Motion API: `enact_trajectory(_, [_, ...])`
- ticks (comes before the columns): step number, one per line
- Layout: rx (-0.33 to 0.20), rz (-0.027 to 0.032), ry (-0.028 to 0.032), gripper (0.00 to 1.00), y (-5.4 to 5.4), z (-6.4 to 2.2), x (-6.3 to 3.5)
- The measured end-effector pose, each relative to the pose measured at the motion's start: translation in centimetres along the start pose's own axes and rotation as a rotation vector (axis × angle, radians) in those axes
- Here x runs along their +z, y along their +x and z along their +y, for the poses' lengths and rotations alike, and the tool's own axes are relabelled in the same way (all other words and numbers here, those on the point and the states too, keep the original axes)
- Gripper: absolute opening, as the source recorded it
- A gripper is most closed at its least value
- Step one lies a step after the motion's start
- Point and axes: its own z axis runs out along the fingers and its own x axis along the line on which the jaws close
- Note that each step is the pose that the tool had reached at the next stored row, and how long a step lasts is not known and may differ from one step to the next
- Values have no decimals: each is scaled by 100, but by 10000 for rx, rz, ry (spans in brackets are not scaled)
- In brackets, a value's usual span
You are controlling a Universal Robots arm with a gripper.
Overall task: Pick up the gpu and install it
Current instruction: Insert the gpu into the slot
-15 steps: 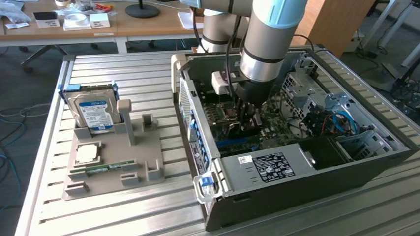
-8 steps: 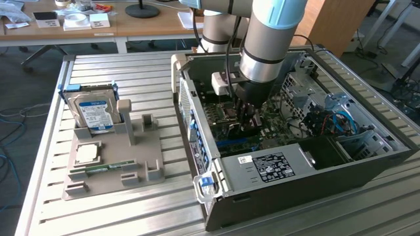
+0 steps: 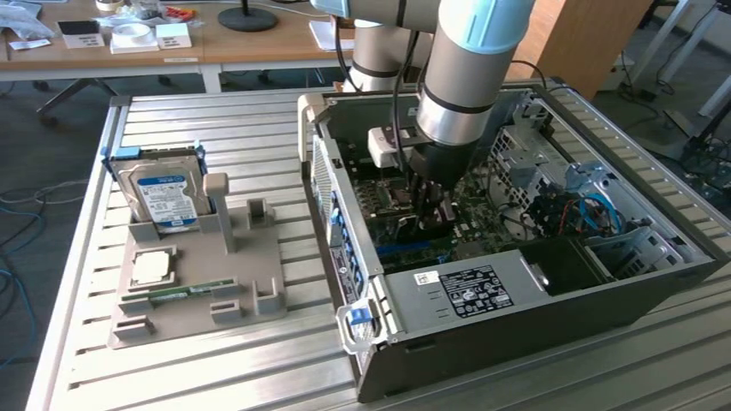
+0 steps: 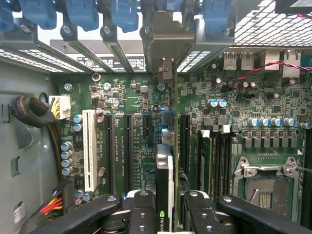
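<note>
The gpu (image 4: 165, 170) stands on edge over the green motherboard (image 4: 131, 97), between two long black slots. Its silver end bracket (image 4: 168, 44) reaches the rear slot openings of the case. My gripper (image 4: 165, 212) is shut on the card's upper edge, a black finger (image 4: 141, 209) on each side. In the exterior view the gripper (image 3: 432, 218) reaches straight down into the open computer case (image 3: 514, 325), and the card below it is mostly hidden. I cannot tell whether the card sits fully in its slot.
Blue latches (image 4: 83, 12) line the rear slots. A white slot (image 4: 89, 148), cable bundles (image 4: 31, 112), memory slots and the CPU socket (image 4: 265, 190) flank the card. Outside the case, a grey holder (image 3: 228, 282) carries a blue-labelled hard drive (image 3: 166, 193), a processor (image 3: 152, 267) and a memory stick (image 3: 188, 291).
</note>
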Motion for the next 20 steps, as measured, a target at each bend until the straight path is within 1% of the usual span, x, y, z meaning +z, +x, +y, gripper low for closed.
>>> enact_trajectory(13, [0, 1, 0, 27, 15, 0, 9])
enact_trajectory(20, [0, 0, -1, 27, 16, 1, 41])
